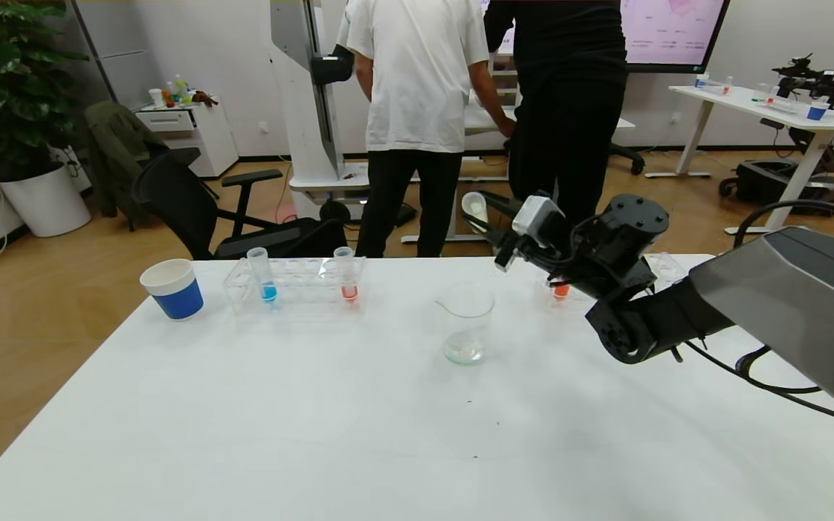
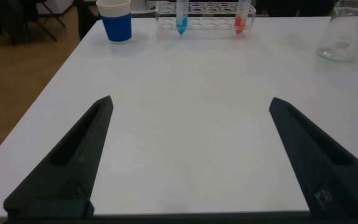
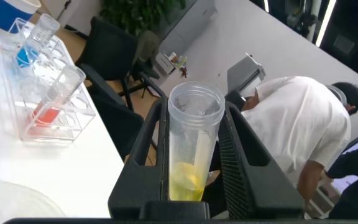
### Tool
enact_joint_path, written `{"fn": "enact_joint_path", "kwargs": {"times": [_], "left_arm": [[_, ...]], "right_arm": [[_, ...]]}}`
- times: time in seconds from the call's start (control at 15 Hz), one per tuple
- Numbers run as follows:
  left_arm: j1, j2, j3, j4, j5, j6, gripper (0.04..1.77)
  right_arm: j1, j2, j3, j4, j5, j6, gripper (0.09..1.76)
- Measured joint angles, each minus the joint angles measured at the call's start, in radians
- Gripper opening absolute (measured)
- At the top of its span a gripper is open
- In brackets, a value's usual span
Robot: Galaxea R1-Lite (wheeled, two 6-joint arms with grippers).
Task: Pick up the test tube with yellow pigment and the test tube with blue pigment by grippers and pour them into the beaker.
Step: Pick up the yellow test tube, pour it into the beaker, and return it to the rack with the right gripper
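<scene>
Right hand [image 3: 194,155]: closed on the test tube with yellow pigment [image 3: 191,146], held in the air above and behind the beaker [image 1: 466,322].
Left hand [image 2: 191,155]: spread wide, low over the bench [image 1: 316,420].
Test tube with blue pigment [image 1: 265,276]: kept upright in the clear rack [image 1: 294,286].

You had 1 beaker [image 1: 467,322], 1 cup [image 1: 172,289], 1 blue tube [image 1: 265,276], 2 red tubes [image 1: 347,275] [image 1: 561,290], 1 yellow tube [image 3: 192,149], 2 racks [image 1: 294,284].
</scene>
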Motion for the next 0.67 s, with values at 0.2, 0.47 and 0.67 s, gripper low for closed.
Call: {"fn": "enact_joint_path", "kwargs": {"times": [0.2,0.47,0.67], "left_arm": [[0.0,0.0,0.0,0.0,0.0,0.0,1.75],[0.0,0.0,0.0,0.0,0.0,0.0,1.75],[0.0,0.0,0.0,0.0,0.0,0.0,1.75]], "right_arm": [[-0.024,0.03,0.001,-0.01,0.082,-0.129,0.5],[-0.057,0.05,0.002,-0.016,0.182,-0.261,0.5],[-0.06,0.052,0.0,-0.019,0.241,-0.333,0.5]]}}
